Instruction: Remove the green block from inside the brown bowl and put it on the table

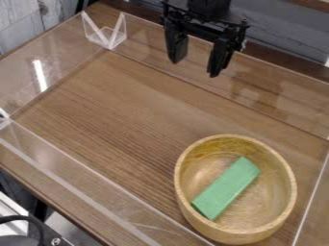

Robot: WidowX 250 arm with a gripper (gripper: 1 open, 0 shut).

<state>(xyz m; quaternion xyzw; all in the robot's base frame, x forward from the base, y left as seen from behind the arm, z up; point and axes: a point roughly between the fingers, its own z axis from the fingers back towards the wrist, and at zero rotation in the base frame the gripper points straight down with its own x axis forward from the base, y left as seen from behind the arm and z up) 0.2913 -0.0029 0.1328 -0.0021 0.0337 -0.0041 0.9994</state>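
The green block (226, 186) lies flat inside the brown bowl (193, 200), slanted from upper right to lower left. The bowl sits on the table (115, 115) at the near right corner. My black gripper (195, 52) hangs at the back, above the tabletop and well away from the bowl. It points down, its fingers (216, 60) spread apart with nothing between them.
Low clear acrylic walls (52, 163) run around the tabletop. A small clear folded stand (106, 31) sits at the back left, just left of the gripper.
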